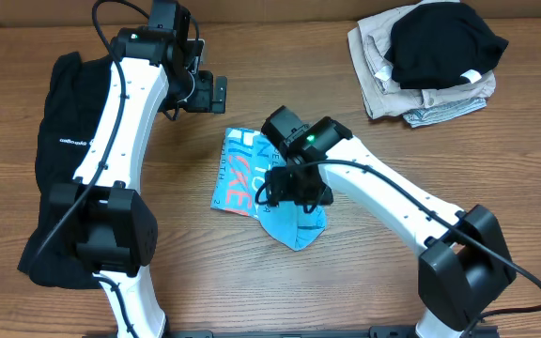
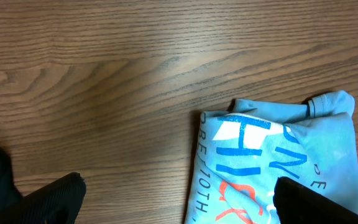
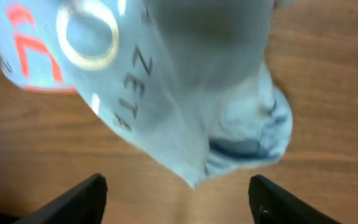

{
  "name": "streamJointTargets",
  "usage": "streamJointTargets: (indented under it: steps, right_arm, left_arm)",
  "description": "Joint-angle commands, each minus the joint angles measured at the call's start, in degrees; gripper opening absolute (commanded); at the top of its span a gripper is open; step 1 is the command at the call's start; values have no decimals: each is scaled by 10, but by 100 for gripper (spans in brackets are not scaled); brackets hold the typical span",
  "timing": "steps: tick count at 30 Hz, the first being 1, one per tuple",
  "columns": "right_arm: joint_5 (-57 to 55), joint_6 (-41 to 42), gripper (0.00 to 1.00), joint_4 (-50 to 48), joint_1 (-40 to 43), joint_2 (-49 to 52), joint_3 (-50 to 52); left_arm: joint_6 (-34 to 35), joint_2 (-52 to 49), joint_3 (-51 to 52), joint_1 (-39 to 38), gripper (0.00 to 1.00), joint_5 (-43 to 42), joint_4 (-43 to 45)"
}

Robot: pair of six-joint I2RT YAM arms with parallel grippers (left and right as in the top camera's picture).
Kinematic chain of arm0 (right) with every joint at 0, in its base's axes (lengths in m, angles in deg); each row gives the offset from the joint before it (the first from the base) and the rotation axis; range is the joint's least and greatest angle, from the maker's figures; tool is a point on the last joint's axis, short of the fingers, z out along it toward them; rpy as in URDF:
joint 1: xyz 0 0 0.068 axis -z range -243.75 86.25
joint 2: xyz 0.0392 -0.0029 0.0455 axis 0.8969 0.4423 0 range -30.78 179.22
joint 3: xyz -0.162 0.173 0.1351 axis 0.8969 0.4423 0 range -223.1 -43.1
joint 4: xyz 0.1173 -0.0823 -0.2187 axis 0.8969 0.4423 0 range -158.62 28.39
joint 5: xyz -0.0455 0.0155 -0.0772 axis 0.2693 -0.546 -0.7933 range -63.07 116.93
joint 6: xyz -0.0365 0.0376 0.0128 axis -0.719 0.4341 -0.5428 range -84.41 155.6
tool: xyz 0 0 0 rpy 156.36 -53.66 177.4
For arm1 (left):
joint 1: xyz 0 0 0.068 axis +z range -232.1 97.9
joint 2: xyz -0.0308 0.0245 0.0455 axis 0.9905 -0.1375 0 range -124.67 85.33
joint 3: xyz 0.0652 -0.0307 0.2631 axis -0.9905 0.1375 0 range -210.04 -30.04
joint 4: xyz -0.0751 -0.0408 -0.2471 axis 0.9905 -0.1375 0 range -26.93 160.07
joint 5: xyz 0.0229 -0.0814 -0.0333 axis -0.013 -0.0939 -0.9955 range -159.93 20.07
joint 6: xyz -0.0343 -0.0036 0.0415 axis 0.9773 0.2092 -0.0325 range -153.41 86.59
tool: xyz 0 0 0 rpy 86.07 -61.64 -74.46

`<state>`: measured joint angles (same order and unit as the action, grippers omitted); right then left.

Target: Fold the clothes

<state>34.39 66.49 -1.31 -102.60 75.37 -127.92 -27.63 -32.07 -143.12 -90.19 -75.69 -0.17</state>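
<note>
overhead: wood-grain table [image 1: 280,56], blue tee [image 1: 238,174] mid, folded pile [image 1: 383,89] top rt.

Light blue T-shirt [image 1: 238,178]: partly folded and rumpled, with white, blue and red lettering shown uppermost; laid near the middle of the table [image 1: 299,291]. Long black garment [image 1: 59,160]: marked with a small white logo, spread lengthwise along the table's left side. Beige clothes [image 1: 383,80]: stacked at the table's far right corner, topped by a crumpled black garment [image 1: 444,42].

The light blue T-shirt [image 3: 166,93] reads "ZETA" and "10TH" — white logo on black garment [image 1: 54,103] illegible.
</note>
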Motion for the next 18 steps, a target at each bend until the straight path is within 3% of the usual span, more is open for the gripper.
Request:
streamJointTargets:
  steps: [1,10,18]
  right_arm:
    - [-33,27,79,-42,33,-12,17]
    - [59,18,79,-227,131,-12,145]
    - [125,20,79,-341,136,-9,204]
  left_arm:
    - [-16,4,-1,7,100,5,0]
    - [-20,4,1,7,100,4,1]
    - [-20,4,1,7,100,4,2]
